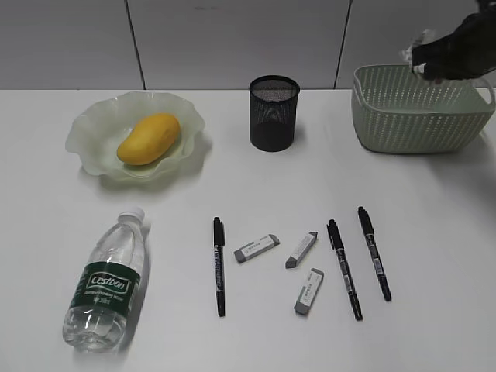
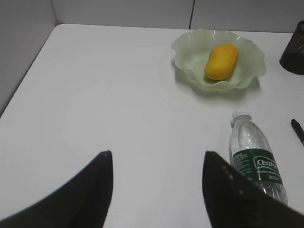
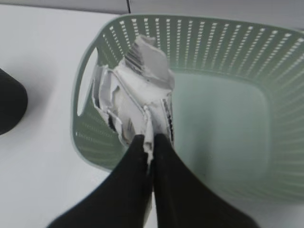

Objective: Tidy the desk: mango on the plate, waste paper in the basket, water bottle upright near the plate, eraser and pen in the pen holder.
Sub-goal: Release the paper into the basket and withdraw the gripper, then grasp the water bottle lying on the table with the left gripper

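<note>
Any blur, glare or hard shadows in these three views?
Exterior view: even, soft light; faint shadows under the plate and pen holder; the right gripper at the top right corner is smeared. Left wrist view: sharp, water bottle shows mild highlights. Right wrist view: waste paper and basket slightly soft, no glare.

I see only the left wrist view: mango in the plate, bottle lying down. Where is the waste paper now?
Observer: The right gripper pinches the waste paper above the basket.
Operator: Is the basket empty?
Observer: Its floor looks bare in the right wrist view.
Operator: How many pens and erasers lie out?
Observer: Three pens, such as one, and three erasers, such as one, all on the desk; none shows in the pen holder.
</note>
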